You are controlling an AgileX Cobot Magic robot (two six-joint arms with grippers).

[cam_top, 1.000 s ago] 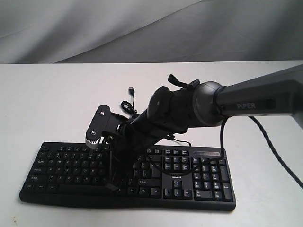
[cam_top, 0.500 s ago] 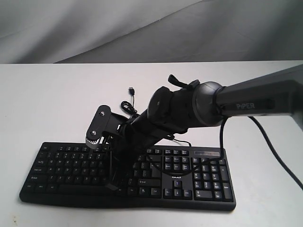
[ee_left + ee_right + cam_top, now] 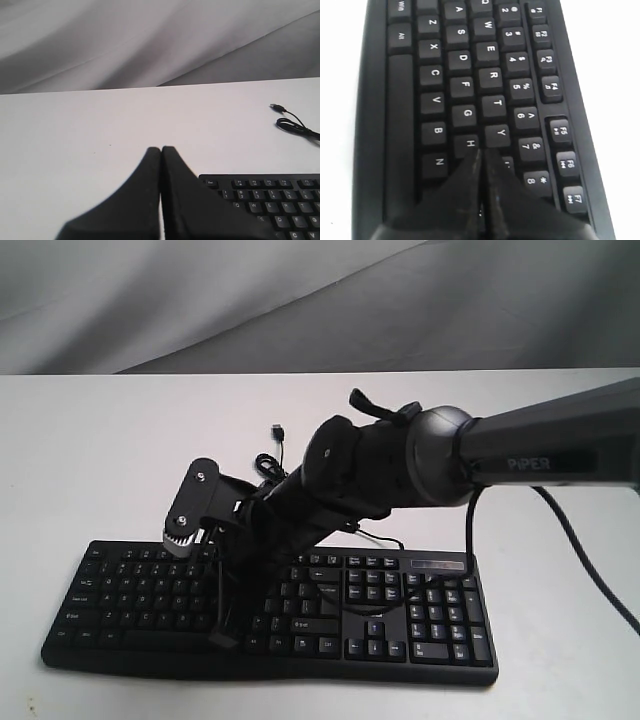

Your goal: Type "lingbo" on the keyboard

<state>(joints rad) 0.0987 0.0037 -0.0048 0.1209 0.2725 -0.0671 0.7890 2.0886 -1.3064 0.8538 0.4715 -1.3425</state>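
Right wrist view: the keyboard (image 3: 445, 100) lies flat on the white table (image 3: 335, 125). My right gripper (image 3: 481, 152), closed to one point, hangs beside H and Y. I should dip straight down and touch one key only.

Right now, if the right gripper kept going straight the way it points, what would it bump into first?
Most likely the keyboard. The shut right gripper aims at the gap between the H key and the Y key, though depth is hard to judge.

Bright even light, washed-out white table (image 3: 100, 440), soft shadows, blurred near gripper (image 3: 161, 200)
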